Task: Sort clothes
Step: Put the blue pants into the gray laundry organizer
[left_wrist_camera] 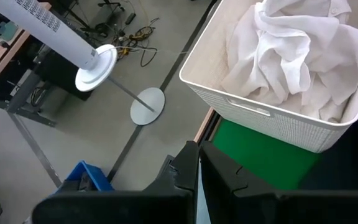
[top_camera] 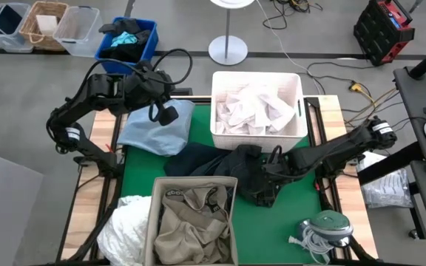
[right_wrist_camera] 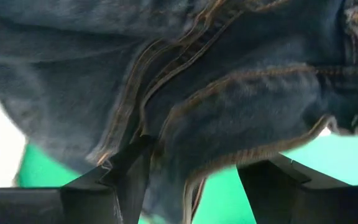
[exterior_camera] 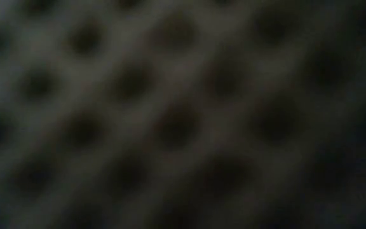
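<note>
Dark denim jeans (top_camera: pixel 220 159) lie in a heap at the frame's centre on the green mat (top_camera: pixel 294 203), with the right gripper (top_camera: pixel 266 177) low on their right edge; its wrist view shows denim (right_wrist_camera: pixel 229 93) between the spread fingers (right_wrist_camera: pixel 126 168), though whether they grip it I cannot tell. The blue shirt (top_camera: pixel 157 129) lies left of centre under the left gripper (top_camera: pixel 167 114), fingers (left_wrist_camera: pixel 188 165) together. White pieces (top_camera: pixel 256 107) fill the white bin (top_camera: pixel 217 111) at upper centre; khaki ones (top_camera: pixel 191 222) fill the lower bin (top_camera: pixel 151 222)

Open green mat (top_camera: pixel 291 207) is left at lower right of centre; elsewhere it is blocked by white bin (top_camera: pixel 257 133), khaki bin (top_camera: pixel 193 222), jeans (top_camera: pixel 231 166) and blue shirt (top_camera: pixel 154 129).
</note>
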